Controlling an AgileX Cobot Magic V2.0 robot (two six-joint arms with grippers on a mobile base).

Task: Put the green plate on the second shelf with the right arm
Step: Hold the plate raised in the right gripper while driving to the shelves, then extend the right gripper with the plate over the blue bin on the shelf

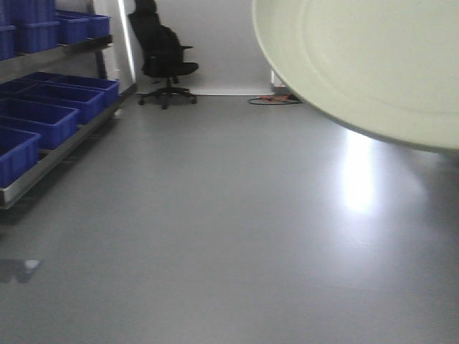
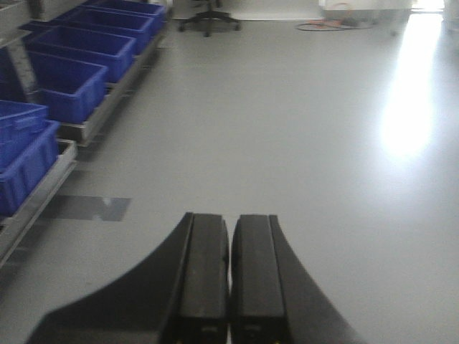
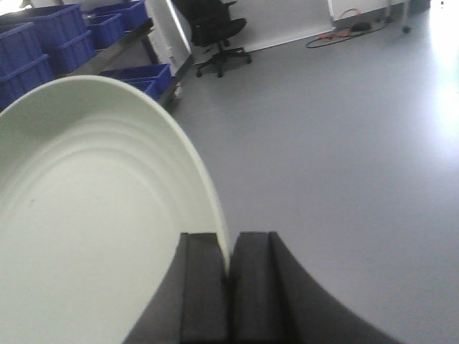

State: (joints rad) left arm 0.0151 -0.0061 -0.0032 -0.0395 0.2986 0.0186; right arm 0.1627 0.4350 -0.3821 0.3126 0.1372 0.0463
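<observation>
Plate rim in right tool, open floor

Nothing to read here, folks: the green plate shows a plain glossy face. The blue bins on the rack left of the office chair carry no legible label, and the right arm's black fingers bear no readable marking.
</observation>
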